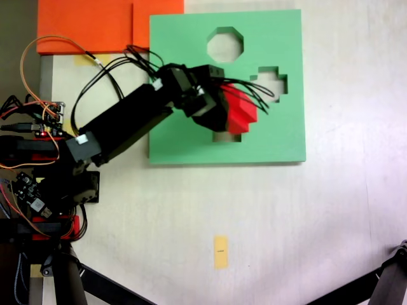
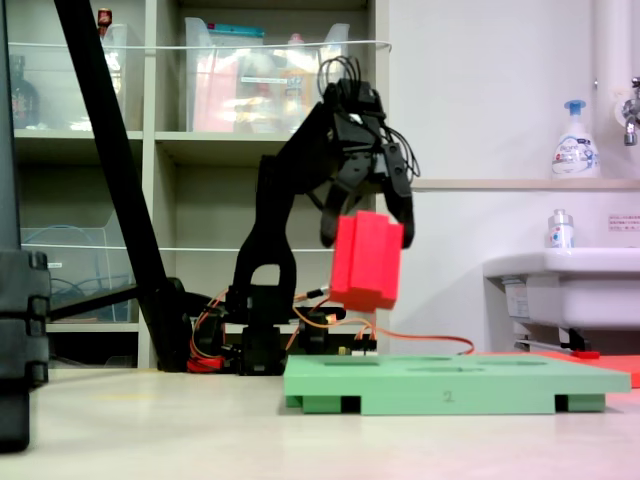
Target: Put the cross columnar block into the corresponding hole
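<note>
**Red block aloft, transport step under way**

Red foam, the cross columnar block (image 2: 367, 260) hangs clamped in the gripper (image 2: 367, 222) above the green board (image 1: 283, 136), over its square cutout. Next: shift toward the corresponding hole (image 1: 269, 84) near the board's right edge, align, lower.

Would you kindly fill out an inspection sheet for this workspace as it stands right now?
Surface: pale table, yellow tape mark.
Job's things: red cross block held in the air above green foam board; plus-shaped hole empty.
Clutter: orange sheet at the board's corner.
Hand: hand shut on the block.
Cables: loose wires by the arm base.
Surroundings: shelves, sink, soap bottle.
</note>
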Robot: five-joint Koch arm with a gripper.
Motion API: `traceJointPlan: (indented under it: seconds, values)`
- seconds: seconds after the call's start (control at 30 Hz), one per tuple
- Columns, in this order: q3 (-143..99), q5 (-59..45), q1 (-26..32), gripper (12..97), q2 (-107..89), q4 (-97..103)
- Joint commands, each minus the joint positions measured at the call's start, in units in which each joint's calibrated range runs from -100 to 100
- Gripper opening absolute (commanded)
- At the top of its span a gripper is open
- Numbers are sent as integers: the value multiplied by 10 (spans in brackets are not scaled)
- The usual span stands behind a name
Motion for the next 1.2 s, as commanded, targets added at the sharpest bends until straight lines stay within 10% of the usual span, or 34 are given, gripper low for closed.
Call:
traceJointPlan:
  seconds: [0.0, 1.17]
  values:
    - [99, 0, -1, 244, 66, -2]
    - [169, 28, 25, 244, 263, 182]
